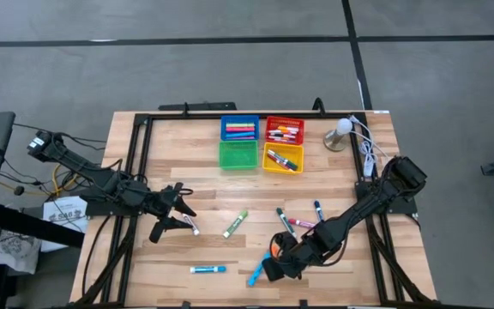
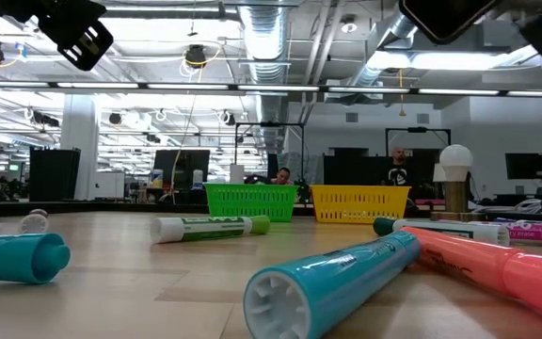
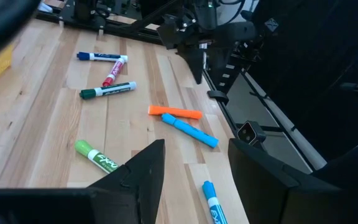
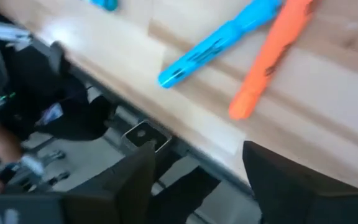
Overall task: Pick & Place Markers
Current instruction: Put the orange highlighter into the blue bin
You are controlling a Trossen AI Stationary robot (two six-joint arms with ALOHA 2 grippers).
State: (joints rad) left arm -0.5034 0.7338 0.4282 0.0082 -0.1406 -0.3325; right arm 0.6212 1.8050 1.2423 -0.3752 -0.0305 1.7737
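The right gripper point(image 1: 274, 260) hangs low over the near part of the worktop point(image 1: 204, 193), its fingers spread wide with nothing between them. Just beside it lie an orange marker point(image 4: 271, 57) and a light blue marker point(image 4: 219, 42), side by side and close to the worktop's near edge; in the right wrist view both lie beyond the fingers and clear of them. The left wrist view shows the same pair, orange point(image 3: 174, 112) and blue point(image 3: 189, 129), lying just below the right arm's gripper.

The left gripper point(image 1: 176, 212) hovers over the left half of the worktop, fingers partly apart and empty. A small white marker point(image 1: 192, 225) lies just beside its tips.

More markers are scattered about. A green-capped marker point(image 1: 235, 223) lies tilted near the middle. Another blue marker point(image 1: 207, 269) lies alone toward the near edge. A cluster of three lies to the right of centre: a dark green one point(image 1: 285, 221), a pink-red one point(image 1: 302, 223) and a dark blue one point(image 1: 319, 210).

At the far side stand four small bins touching each other: a blue bin point(image 1: 239, 129) and a red bin point(image 1: 284, 130), both holding markers, a green bin point(image 1: 237, 155), and a yellow bin point(image 1: 282, 160) with a few markers in it. A white lamp point(image 1: 340, 133) stands just right of the bins.
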